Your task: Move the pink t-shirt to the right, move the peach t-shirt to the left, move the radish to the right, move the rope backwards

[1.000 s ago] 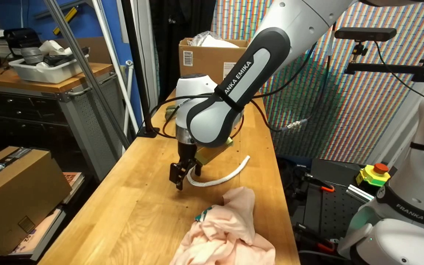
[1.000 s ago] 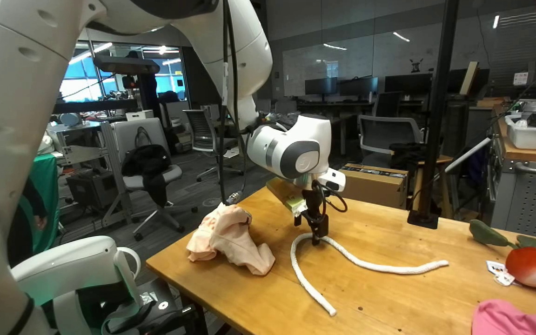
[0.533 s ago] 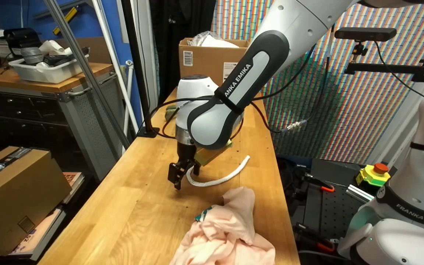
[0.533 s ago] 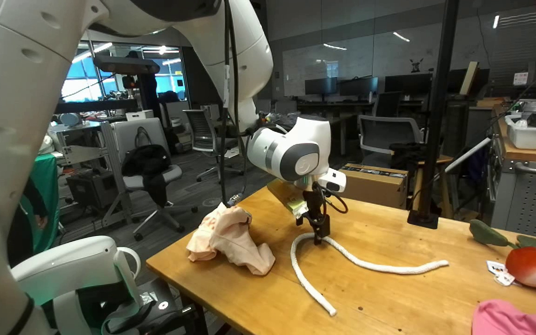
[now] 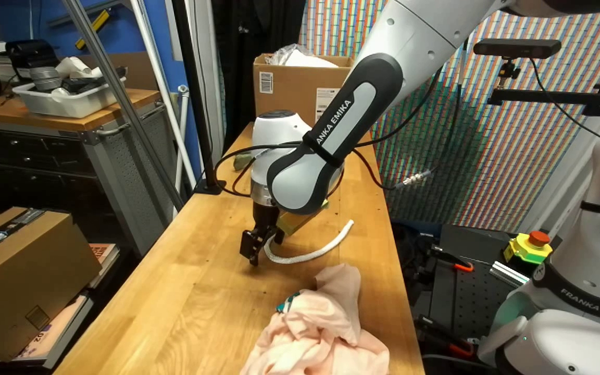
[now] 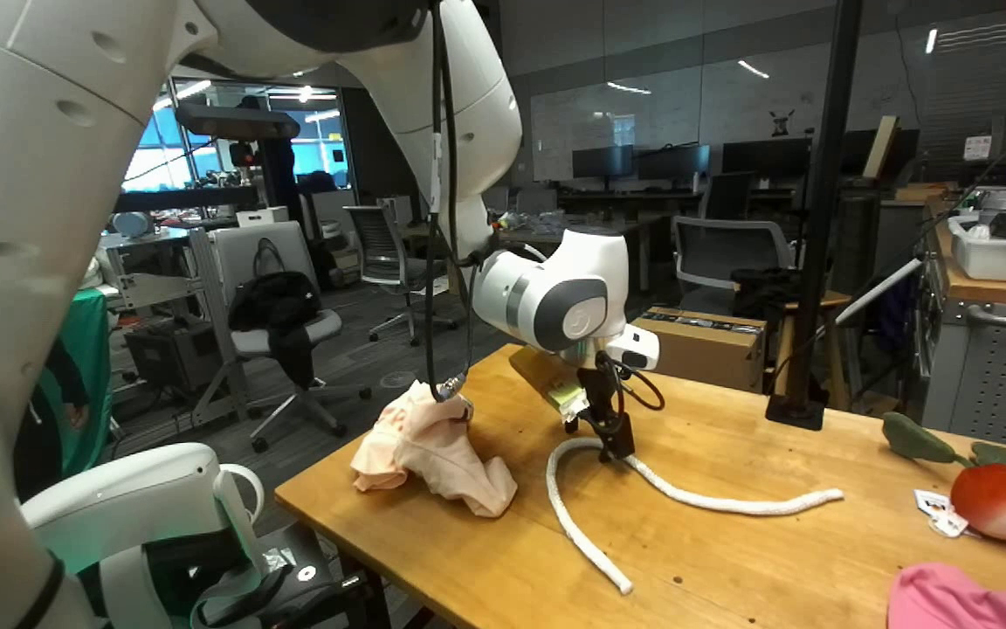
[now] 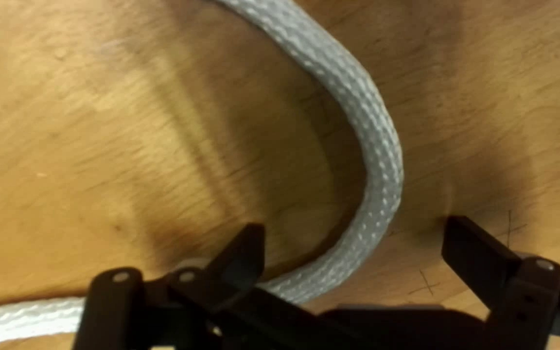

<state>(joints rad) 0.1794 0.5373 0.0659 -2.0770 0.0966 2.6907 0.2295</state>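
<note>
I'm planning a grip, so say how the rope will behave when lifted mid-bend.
The rope will probably droop on both sides, since it lies in a loose curve. Its braided surface looks textured, so it likely won't slip much.

White rope curves between the jaws, peach shirt slumps crumpled near them, and well apart, red radish lies green-leaved on its side, pink shirt near it, partly in view!
</note>
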